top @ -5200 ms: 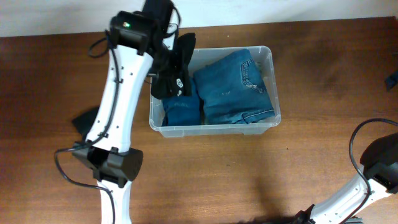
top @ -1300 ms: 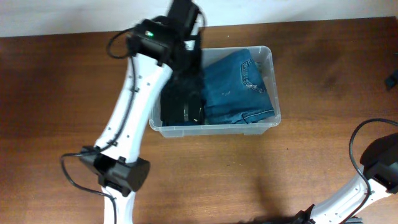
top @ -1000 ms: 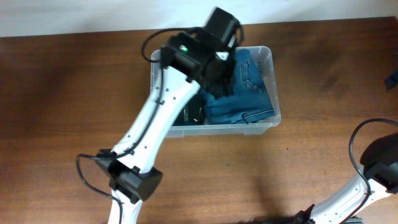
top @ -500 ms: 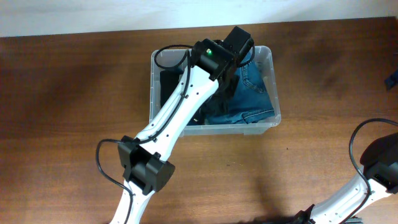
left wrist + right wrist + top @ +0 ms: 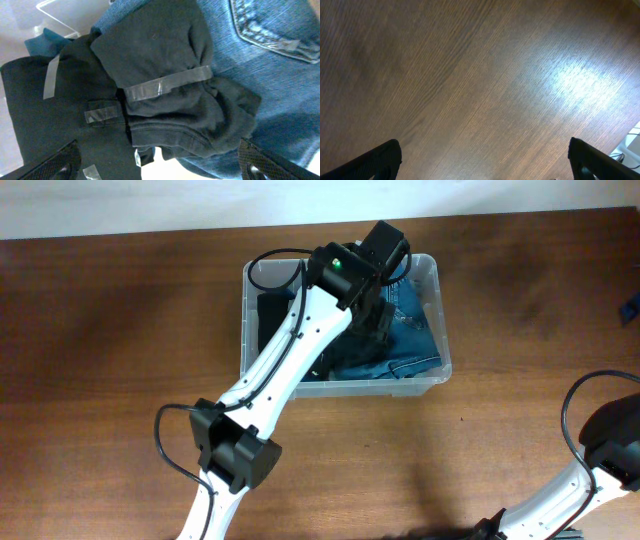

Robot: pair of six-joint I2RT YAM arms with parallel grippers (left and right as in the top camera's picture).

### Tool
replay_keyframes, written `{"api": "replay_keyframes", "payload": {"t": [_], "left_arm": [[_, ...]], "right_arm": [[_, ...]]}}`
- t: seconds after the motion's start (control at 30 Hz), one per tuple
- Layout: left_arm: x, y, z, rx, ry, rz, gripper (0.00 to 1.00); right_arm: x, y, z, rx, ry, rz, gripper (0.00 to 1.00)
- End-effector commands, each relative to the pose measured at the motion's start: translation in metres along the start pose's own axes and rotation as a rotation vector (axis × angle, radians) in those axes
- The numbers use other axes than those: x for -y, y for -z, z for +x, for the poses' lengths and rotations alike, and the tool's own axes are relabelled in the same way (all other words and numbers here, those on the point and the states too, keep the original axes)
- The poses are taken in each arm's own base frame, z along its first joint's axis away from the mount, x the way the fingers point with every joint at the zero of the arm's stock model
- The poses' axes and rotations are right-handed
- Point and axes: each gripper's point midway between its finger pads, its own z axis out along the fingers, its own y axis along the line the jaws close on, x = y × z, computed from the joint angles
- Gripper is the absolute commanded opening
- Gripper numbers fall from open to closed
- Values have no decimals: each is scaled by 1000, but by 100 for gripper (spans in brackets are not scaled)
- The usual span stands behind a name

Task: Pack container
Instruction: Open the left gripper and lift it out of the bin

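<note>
The clear plastic container (image 5: 432, 272) stands at the back middle of the table, holding folded blue jeans (image 5: 415, 315) on its right and a flat black garment (image 5: 270, 315) on its left. My left gripper (image 5: 160, 169) hangs open just above a loosely folded black garment (image 5: 160, 85) with a grey stripe. That garment lies free across the jeans (image 5: 280, 75) and the flat black garment (image 5: 45, 115). From above, the left arm (image 5: 300, 350) covers much of the container. My right gripper (image 5: 485, 167) is open over bare wood, with nothing between its fingers.
The right arm (image 5: 600, 455) rests at the table's front right corner, far from the container. A small blue object (image 5: 630, 308) sits at the right edge. Brown wooden tabletop (image 5: 120, 330) surrounds the container on every side.
The left arm swung right across the container with the folded black garment, then its jaws opened and let the garment go onto the jeans. The right arm has not moved.
</note>
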Motion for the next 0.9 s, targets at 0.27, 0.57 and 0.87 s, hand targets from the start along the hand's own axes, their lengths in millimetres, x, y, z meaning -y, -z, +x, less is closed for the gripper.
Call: {"api": "replay_keyframes", "payload": {"t": [0.27, 0.57, 0.87], "left_arm": [[-57, 145, -26, 324, 46, -13, 99], [-78, 204, -19, 457, 91, 9, 99], [-141, 201, -21, 413, -127, -352, 99]], "right_arm": [[4, 8, 0, 22, -13, 7, 99], [4, 8, 0, 22, -13, 7, 98], [4, 8, 0, 22, -13, 7, 99]]}}
